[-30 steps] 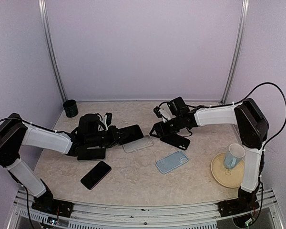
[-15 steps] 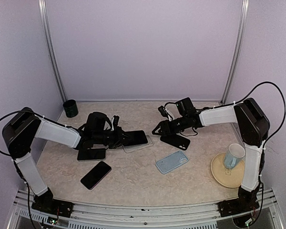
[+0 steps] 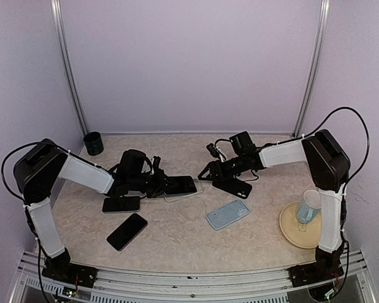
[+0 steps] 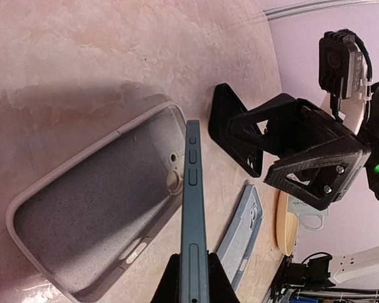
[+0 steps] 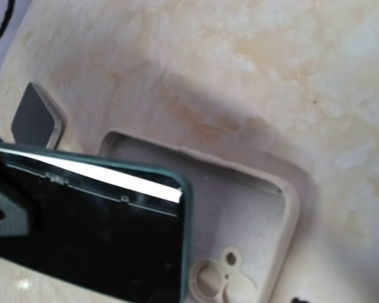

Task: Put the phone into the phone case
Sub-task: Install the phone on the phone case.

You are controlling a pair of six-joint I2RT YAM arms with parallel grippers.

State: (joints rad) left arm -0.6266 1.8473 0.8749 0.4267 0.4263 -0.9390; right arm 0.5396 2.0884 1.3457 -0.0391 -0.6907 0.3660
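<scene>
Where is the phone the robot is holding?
In the top view the phone is mid-table, pinched in the left gripper, over the empty beige case, with the right gripper close on its right.

**Top view:** the phone [image 3: 180, 184] covers most of the phone case [image 3: 179, 197], leaving only a pale rim visible.
**Left wrist view:** the phone's near end is hidden between the fingers of the left end effector [image 4: 192, 281], which the lower edge cuts off.
**Right wrist view:** phone and phone case run off the bottom edge, and contact between them cannot be told.
</scene>
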